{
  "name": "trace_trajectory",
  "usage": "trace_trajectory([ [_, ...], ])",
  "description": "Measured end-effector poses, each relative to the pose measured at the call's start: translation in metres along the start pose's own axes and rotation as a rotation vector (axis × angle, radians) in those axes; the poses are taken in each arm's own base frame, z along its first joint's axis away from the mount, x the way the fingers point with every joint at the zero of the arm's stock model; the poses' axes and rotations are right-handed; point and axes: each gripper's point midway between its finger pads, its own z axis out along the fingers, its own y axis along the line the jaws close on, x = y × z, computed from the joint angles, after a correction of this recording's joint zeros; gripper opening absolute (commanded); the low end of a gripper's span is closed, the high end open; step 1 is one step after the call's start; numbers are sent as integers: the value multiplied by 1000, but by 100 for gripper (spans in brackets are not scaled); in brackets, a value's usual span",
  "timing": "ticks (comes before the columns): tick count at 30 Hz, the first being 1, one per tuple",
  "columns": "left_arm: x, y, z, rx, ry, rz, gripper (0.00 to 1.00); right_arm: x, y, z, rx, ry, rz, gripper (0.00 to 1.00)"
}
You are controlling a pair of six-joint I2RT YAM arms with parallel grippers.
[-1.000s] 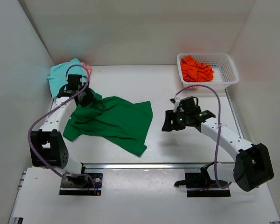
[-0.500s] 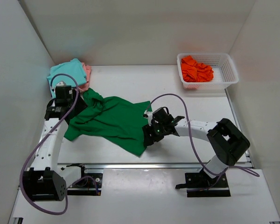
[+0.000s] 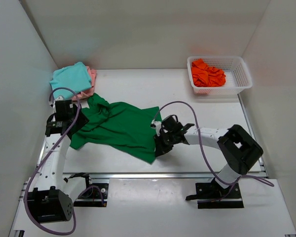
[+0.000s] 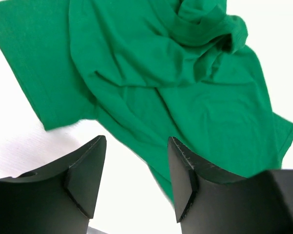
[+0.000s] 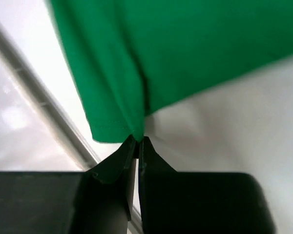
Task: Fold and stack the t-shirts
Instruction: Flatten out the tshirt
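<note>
A dark green t-shirt [image 3: 121,128] lies rumpled and spread across the table's left half. My right gripper [image 3: 158,146] is shut on its near right hem corner; the right wrist view shows the green t-shirt's edge [image 5: 118,117] pinched between the closed tips of that gripper [image 5: 138,140]. My left gripper [image 3: 64,127] hovers at the shirt's left sleeve. In the left wrist view this gripper [image 4: 136,165] is open, bare table between its fingers, the green t-shirt [image 4: 185,83] just beyond. A teal t-shirt [image 3: 71,78] lies folded over a pale pink one [image 3: 92,75] at the back left. An orange t-shirt [image 3: 206,72] lies in the basket's left part.
A white mesh basket [image 3: 241,74] stands at the back right. White walls close in the left, back and right sides. A metal rail [image 3: 167,175] runs along the table's near edge, just below the shirt's corner.
My right arm swung left from mid-table to the green shirt's near corner and shut on the hem. My left arm drew back toward me off the shirt's collar.
</note>
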Motion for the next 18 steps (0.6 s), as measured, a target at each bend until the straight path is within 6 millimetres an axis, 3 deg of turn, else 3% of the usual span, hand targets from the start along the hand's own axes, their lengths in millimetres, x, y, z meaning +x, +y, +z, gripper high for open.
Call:
trace_trajectory([
  [3, 11, 3, 5, 1, 29, 14, 65, -9, -40, -29, 118, -48, 79, 0],
  [7, 37, 8, 15, -10, 109, 61, 65, -27, -114, -104, 358, -220, 222, 0],
  [9, 58, 15, 19, -19, 173, 83, 63, -25, -132, -124, 444, -259, 245, 0],
  [15, 125, 42, 18, -63, 350, 137, 48, 15, -128, -110, 461, -147, 258, 0],
  [18, 148, 50, 12, -68, 401, 152, 58, 23, -132, -112, 471, -132, 287, 0],
])
